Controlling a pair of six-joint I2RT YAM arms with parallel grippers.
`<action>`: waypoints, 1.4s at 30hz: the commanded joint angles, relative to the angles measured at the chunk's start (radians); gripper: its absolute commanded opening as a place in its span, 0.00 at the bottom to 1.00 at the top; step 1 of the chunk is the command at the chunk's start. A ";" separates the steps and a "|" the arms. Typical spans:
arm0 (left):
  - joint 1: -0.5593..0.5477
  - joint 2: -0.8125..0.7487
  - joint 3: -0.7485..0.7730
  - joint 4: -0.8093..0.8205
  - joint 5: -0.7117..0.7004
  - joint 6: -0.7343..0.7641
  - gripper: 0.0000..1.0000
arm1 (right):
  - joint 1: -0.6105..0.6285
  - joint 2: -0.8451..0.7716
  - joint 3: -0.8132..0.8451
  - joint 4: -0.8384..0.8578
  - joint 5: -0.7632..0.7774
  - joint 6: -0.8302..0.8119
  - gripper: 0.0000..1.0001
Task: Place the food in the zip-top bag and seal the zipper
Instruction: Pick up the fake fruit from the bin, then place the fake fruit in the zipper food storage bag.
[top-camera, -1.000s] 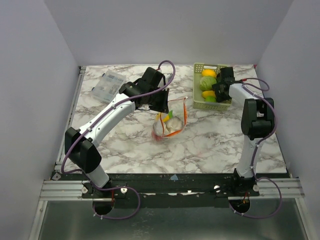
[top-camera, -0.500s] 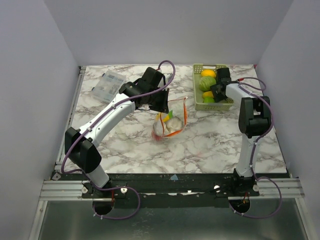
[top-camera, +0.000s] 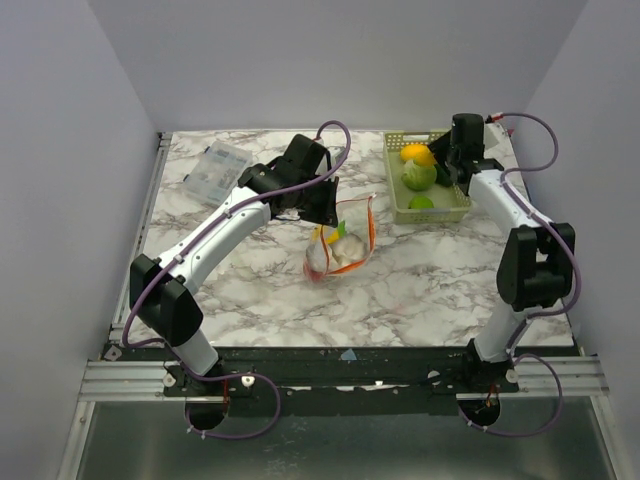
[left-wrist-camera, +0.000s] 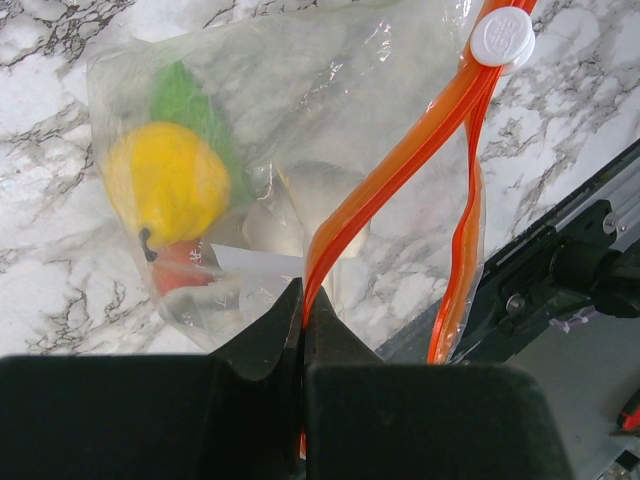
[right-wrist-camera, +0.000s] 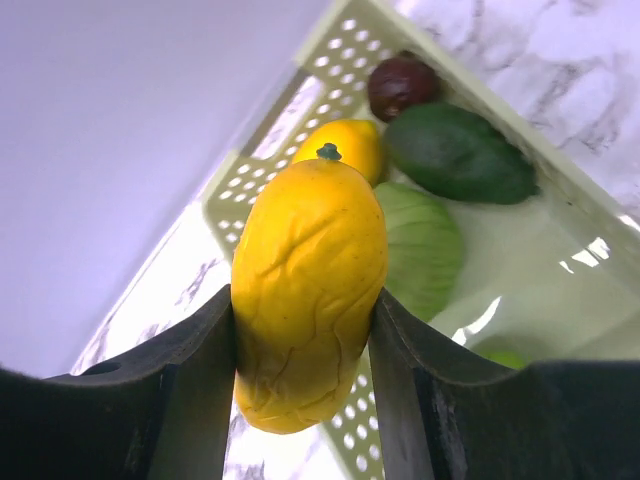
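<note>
Right claw clamps yellow fruit over fruit-filled basket.

Glossy crinkled plastic zip-top bag, marble-patterned table.

L arm stretched fwd across the desk, elbow low, left hand pinched tight on the thin orange-red zipper strip. R arm reaches far back; right hand clamped round a wrinkly yellow oblong toy fruit.
</note>
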 joint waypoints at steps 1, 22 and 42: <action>0.005 0.012 -0.001 0.020 0.022 -0.005 0.00 | 0.015 -0.120 -0.088 0.077 -0.162 -0.165 0.09; 0.006 0.024 0.057 -0.018 0.001 -0.079 0.00 | 0.110 -0.765 -0.567 0.169 -0.671 -0.567 0.04; 0.009 -0.012 0.069 -0.042 -0.038 -0.079 0.00 | 0.633 -0.664 -0.522 0.330 -0.286 -0.818 0.37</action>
